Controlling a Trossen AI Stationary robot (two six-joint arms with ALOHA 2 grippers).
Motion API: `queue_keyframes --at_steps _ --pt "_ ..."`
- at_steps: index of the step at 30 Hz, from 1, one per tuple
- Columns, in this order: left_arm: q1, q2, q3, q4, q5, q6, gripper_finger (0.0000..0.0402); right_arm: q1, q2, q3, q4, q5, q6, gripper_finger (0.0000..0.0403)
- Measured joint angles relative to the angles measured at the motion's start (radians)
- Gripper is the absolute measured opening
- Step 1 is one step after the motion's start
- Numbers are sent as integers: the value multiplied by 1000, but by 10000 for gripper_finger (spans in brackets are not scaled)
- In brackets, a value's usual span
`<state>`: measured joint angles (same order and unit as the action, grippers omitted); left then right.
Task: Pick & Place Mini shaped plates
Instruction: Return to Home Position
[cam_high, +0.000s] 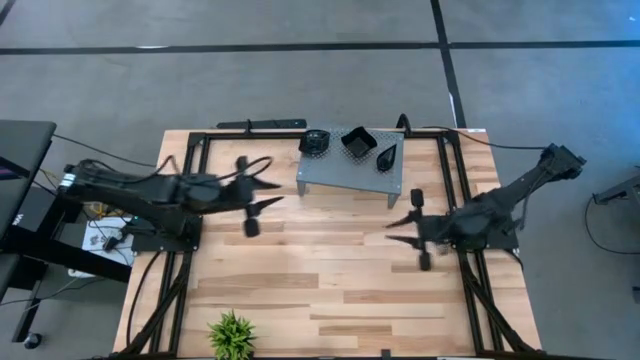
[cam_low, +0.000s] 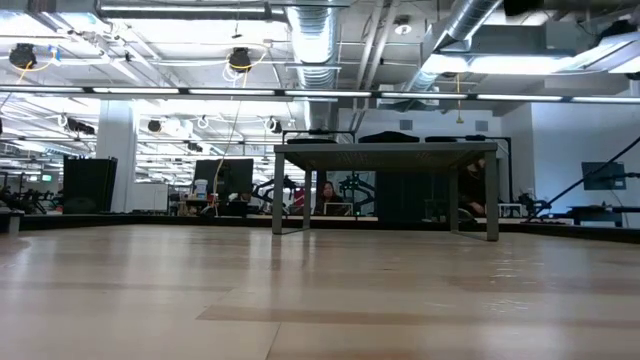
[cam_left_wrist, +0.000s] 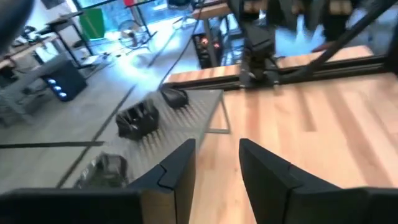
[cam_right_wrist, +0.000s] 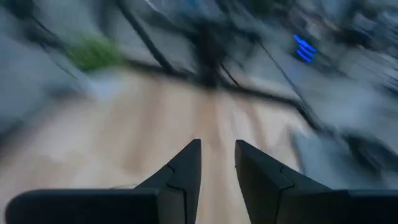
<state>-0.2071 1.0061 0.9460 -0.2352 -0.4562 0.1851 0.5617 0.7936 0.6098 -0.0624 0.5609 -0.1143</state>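
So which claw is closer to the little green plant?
Left. The left gripper hangs over the plant's half of the table; the right gripper is over the opposite half, farther away.

The high camera hangs overhead, facing straight down on the whole tabletop, with the grey perforated shelf at its 12 o'clock edge. The low camera sits at tabletop height, facing level toward that same shelf and the room beyond. Each wrist camera looks closely past its own claw. The left claw faces the shelf. The right claw faces across the tabletop, too blurred to tell more.
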Motion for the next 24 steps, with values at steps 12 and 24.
queue_keyframes --at_steps 12,24 --pt "-19 -660 -585 327 -1 -149 122 5 -438 -138 -77 -99 104 93" --pt "-14 -984 -827 472 -34 -115 122 -168 -786 -424 -6 -143 31 93"
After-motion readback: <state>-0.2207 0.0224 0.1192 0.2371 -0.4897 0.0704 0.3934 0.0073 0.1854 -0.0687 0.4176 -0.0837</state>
